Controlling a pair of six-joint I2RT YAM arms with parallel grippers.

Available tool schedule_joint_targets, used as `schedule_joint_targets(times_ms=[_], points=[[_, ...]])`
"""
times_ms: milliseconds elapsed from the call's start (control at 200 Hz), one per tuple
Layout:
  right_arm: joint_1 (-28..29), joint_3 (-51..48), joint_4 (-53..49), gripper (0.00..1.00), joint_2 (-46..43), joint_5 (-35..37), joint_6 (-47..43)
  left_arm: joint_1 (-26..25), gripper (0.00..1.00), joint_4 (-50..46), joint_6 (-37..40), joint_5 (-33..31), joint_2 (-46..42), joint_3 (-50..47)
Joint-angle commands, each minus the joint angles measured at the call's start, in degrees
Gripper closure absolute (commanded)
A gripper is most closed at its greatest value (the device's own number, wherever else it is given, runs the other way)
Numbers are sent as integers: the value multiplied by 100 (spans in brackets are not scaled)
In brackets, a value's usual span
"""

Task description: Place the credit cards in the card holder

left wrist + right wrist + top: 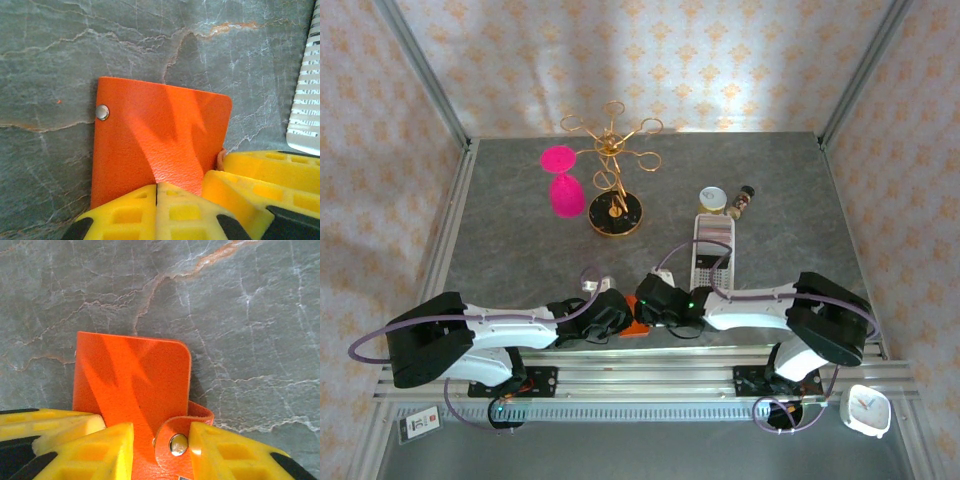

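The card holder (131, 382) is lying folded — we are touching it with the left gripper (156, 189) closed tight, the right gripper (161, 434) parted around its strap (199, 414).

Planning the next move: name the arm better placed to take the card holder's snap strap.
Probably right. The right pincer stands open with the snap strap of the card holder between its fingers; the left pincer is shut at the holder's edge.

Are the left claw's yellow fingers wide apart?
No, the left claw is shut: its yellow fingers meet in a thin line at the orange wallet's near edge.
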Motion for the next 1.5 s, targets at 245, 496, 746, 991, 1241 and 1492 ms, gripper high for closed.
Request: schedule_joint_targets(times_ms=[245, 496, 746, 991, 1241, 1492], points=[[78, -470, 928, 67, -584, -170, 581, -39, 100, -361, -17, -9, 124, -179], [81, -315, 295, 80, -352, 96, 640, -38, 100, -334, 0, 0, 127, -180], [80, -406, 755, 83, -938, 75, 385, -40, 100, -334, 26, -10, 124, -171], [56, -545, 182, 85, -1339, 675, 385, -45, 100, -292, 9, 8, 147, -180], [-138, -859, 259, 83, -983, 296, 543, -46, 100, -295, 35, 26, 192, -146], [-174, -895, 621, 81, -644, -16, 541, -56, 100, -328, 37, 22, 182, -153]])
